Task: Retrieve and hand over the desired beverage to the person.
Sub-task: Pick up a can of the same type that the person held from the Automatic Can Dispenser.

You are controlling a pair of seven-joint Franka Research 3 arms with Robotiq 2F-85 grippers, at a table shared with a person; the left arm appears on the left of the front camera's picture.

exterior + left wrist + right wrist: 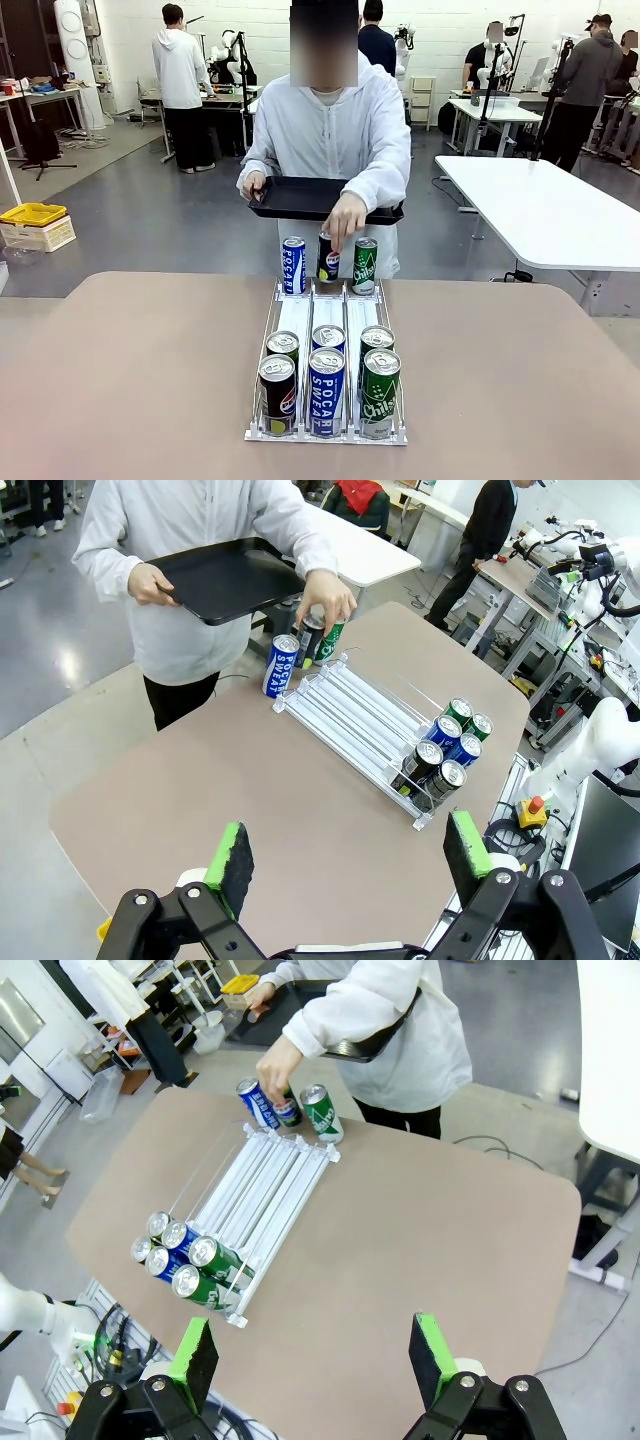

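A white rail rack (326, 310) lies in the middle of the brown table (120, 380). At its near end stand a black can (277, 395), a blue Pocari Sweat can (326, 390) and a green can (380, 393), with three more cans right behind them. At the far end are a blue can (293, 265), a black can (328, 262) and a green can (365, 265). The person (330, 130) holds a black tray (300, 195) in one hand, and the other hand (345, 218) grips the far black can. My left gripper (348, 852) and right gripper (313, 1350) hang open and empty above the table.
A white table (550, 210) stands to the right behind the person. A yellow crate (33, 213) sits on a pale box at the far left. Other people and benches are farther back. The tabletop is bare on both sides of the rack (350, 710).
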